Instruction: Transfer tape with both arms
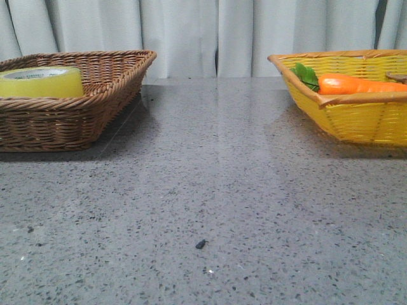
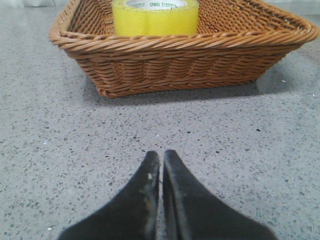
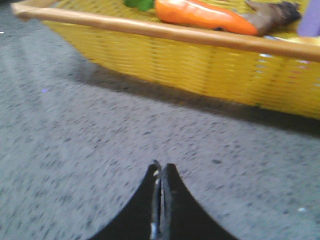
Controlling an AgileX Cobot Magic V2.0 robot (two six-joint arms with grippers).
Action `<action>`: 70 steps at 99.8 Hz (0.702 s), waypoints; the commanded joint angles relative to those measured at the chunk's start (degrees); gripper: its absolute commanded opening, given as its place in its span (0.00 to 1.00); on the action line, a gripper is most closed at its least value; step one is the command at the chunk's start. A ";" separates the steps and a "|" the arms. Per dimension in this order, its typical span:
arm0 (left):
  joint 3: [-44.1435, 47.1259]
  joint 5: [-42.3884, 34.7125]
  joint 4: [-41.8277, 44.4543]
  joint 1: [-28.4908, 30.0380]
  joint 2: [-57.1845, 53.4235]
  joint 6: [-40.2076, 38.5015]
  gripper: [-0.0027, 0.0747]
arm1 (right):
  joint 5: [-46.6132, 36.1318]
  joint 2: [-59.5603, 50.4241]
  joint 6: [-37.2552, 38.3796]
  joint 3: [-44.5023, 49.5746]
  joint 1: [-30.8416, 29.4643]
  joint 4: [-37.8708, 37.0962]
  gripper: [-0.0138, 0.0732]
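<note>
The yellow tape roll [image 1: 41, 82] lies flat in the brown wicker basket [image 1: 95, 101] at the far left of the table. It also shows in the left wrist view [image 2: 155, 17], inside that basket [image 2: 180, 60]. My left gripper [image 2: 161, 155] is shut and empty, low over the grey table, short of the basket. My right gripper [image 3: 161, 166] is shut and empty, over the table in front of the yellow basket [image 3: 200, 65]. Neither gripper shows in the front view.
The yellow basket [image 1: 356, 117] at the far right holds an orange carrot [image 1: 356, 84] with green leaves [image 1: 306, 76], plus a brown item [image 3: 272, 15] and a purple item [image 3: 310, 20]. A small dark speck [image 1: 201, 244] lies on the speckled table. Grey curtains hang behind.
</note>
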 commanded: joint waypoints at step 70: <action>0.59 -2.81 -0.81 0.21 -1.65 -0.64 0.01 | 1.93 -5.00 -0.64 1.06 -4.73 0.56 0.08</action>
